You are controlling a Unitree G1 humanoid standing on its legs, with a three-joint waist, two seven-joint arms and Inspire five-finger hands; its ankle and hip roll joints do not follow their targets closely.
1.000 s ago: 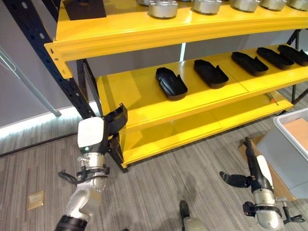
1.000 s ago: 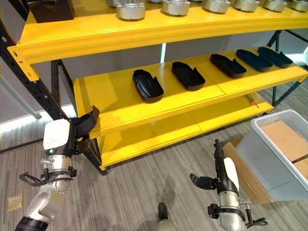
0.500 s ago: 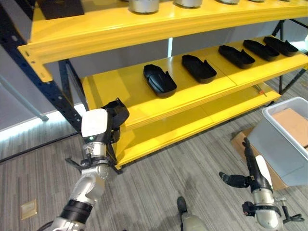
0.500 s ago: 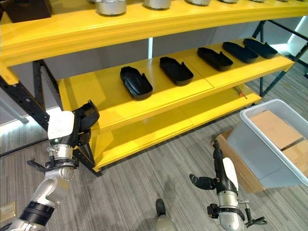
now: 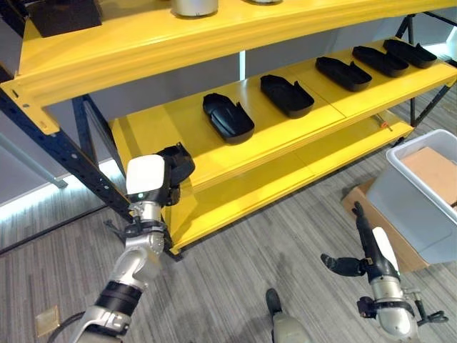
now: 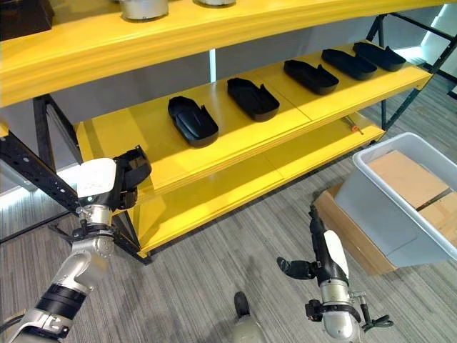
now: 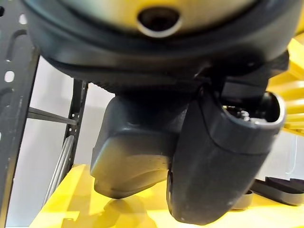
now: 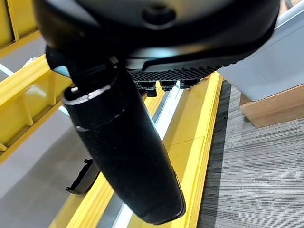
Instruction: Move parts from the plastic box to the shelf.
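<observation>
My right hand (image 5: pixel 357 250) hangs low over the floor (image 5: pixel 235 286), fingers straight, thumb out to the side, holding nothing. It is well apart from the shelf (image 5: pixel 235 171) and short of the box (image 5: pixel 421 207).

The box, pale grey plastic, stands tilted at my right on a cardboard box. Inside it I see brown cardboard pieces (image 6: pixel 400 171); no black parts can be made out in it.

My left hand (image 5: pixel 173 168) is raised at the left end of the shelf's middle level, just at its front edge. In the left wrist view the fingers (image 7: pixel 218 166) curl in towards the palm, and a dark rounded shape (image 7: pixel 133 156) sits beside them above the yellow board. I cannot tell whether that is a part in my grasp or the hand's own thumb, so the hand's state is undetermined.

Middle level, moving away: five black parts lie in a row along the board, apart from one another. The nearest part (image 5: pixel 227 116) lies beyond my left hand, not touching it; next part (image 5: pixel 286 94), then three more (image 5: pixel 382 61) towards the right end.

Top level: a black block (image 5: pixel 61 14) at the left, and silver round pieces (image 5: pixel 194 6) beside it.

Lowest board (image 5: pixel 285 182): a small orange-tipped item (image 5: pixel 383 126) near its right end; too small to identify.
</observation>
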